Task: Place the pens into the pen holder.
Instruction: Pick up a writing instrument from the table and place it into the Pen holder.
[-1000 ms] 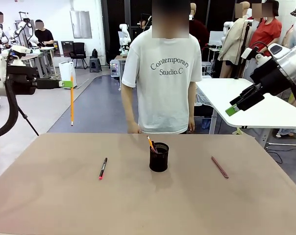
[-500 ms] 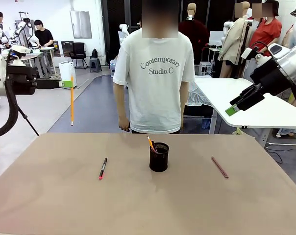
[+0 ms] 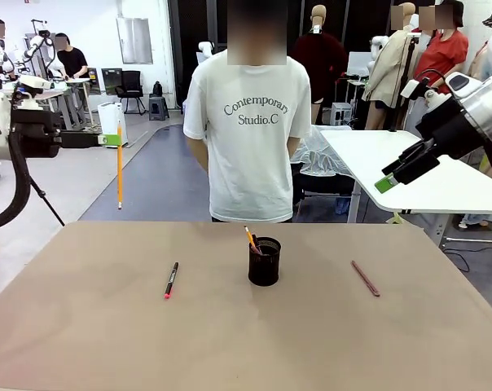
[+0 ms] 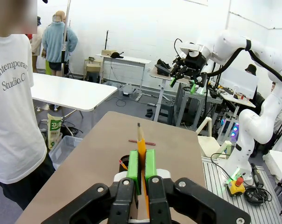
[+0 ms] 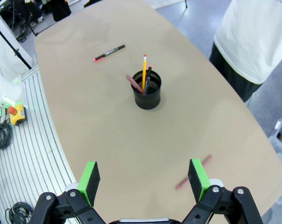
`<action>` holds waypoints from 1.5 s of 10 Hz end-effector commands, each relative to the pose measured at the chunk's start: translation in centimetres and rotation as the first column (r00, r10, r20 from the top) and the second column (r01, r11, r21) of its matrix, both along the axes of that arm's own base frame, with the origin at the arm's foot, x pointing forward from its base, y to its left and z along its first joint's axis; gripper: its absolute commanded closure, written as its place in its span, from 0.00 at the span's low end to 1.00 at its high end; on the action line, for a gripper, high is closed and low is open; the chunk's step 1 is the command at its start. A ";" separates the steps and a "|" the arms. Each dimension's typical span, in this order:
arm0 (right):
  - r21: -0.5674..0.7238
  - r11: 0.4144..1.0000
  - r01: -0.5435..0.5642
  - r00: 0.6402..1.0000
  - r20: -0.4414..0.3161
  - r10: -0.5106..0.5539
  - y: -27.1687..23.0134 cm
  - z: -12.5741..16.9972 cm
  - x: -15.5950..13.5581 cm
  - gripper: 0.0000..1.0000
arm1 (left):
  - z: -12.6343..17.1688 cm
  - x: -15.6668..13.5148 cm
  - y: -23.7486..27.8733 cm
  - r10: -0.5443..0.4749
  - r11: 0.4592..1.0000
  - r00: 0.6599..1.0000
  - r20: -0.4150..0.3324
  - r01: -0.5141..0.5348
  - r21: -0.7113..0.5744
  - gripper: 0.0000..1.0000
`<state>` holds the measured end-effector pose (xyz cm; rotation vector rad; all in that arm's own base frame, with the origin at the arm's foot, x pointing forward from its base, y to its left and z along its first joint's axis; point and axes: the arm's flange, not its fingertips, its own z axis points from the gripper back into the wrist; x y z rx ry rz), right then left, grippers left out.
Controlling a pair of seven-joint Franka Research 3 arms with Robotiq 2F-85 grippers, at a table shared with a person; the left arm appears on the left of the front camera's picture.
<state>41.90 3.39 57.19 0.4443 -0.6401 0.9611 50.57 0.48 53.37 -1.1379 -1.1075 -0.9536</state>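
The black mesh pen holder [image 3: 264, 261] stands mid-table with a yellow pencil and other pens sticking out of it [image 5: 147, 91]. A black pen with one red end [image 3: 171, 279] lies to its left [image 5: 109, 53]. To its right lies a maroon pen [image 3: 365, 278], which the right wrist view shows too [image 5: 192, 173]. My left gripper [image 3: 112, 140] hovers high over the table's left side, shut on a yellow pencil [image 3: 120, 175] that hangs upright [image 4: 141, 142]. My right gripper [image 5: 144, 177] stands open and empty, high above the right side [image 3: 390, 179].
A person in a white T-shirt [image 3: 250, 122] stands at the far edge, both hands off the table. A white table [image 3: 409, 167] is behind on the right. The brown tabletop [image 3: 246, 342] is bare near the front.
The person has shifted a little to the left and drawn the hand back from the table's far edge. Both arms and the pens are still.
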 end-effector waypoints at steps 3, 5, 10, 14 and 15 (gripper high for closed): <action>0.025 1.000 0.000 1.000 -0.003 0.000 0.1 0.1 0.0 0.00 | 0.3 0.1 0.0 -0.001 1.000 1.000 -0.011 0.001 0.006 1.00; 0.025 1.000 0.000 1.000 -0.003 0.000 0.1 0.1 0.0 0.00 | 0.3 0.1 0.0 -0.001 1.000 1.000 -0.011 0.001 0.006 1.00; 0.025 1.000 0.000 1.000 -0.003 0.000 0.1 0.1 0.0 0.00 | 0.3 0.1 0.0 -0.001 1.000 1.000 -0.011 0.001 0.006 1.00; 0.025 1.000 0.000 1.000 -0.003 0.000 0.1 0.1 0.0 0.00 | 0.3 0.1 0.0 -0.001 1.000 1.000 -0.011 0.001 0.006 1.00; 0.025 1.000 0.000 1.000 -0.003 0.000 0.1 0.1 0.0 0.00 | 0.3 0.1 0.0 -0.001 1.000 1.000 -0.011 0.001 0.006 1.00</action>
